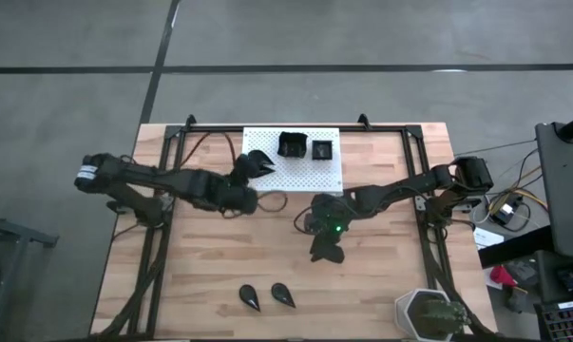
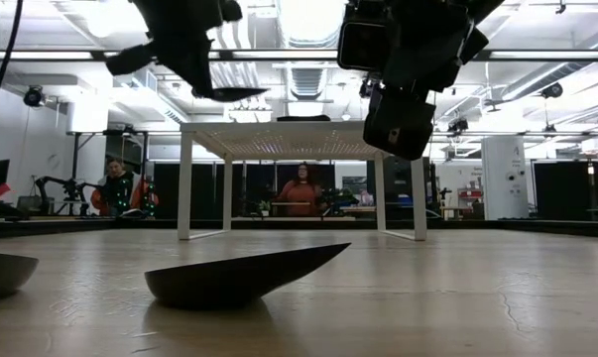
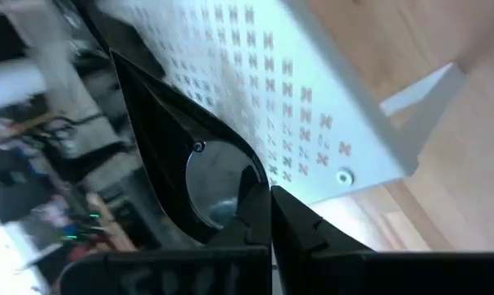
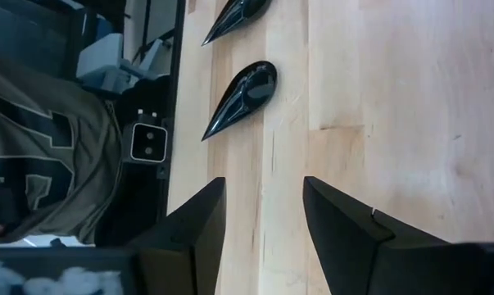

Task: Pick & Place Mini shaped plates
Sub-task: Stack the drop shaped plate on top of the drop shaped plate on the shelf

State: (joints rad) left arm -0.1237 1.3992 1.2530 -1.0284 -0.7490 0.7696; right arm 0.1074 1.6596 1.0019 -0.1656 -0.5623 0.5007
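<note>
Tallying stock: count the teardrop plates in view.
4: two teardrop plates lie on the table's near edge; one teardrop plate is pinched by the left gripper over the white stand; one teardrop plate lies on the stand. Others may be hidden.

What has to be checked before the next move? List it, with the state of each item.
1. Left gripper shut on the teardrop plate: ok.
2. Held plate over the white stand: ok, at its left edge in the high view.
3. Free spot on the stand beside the two square plates: ok, its near part is bare.
4. Right gripper open and empty: ok.
5. Right gripper lined up with the two teardrop plates on the table: not ok, it hangs well short of them.
6. Held plate level for setting down: cannot tell.
</note>
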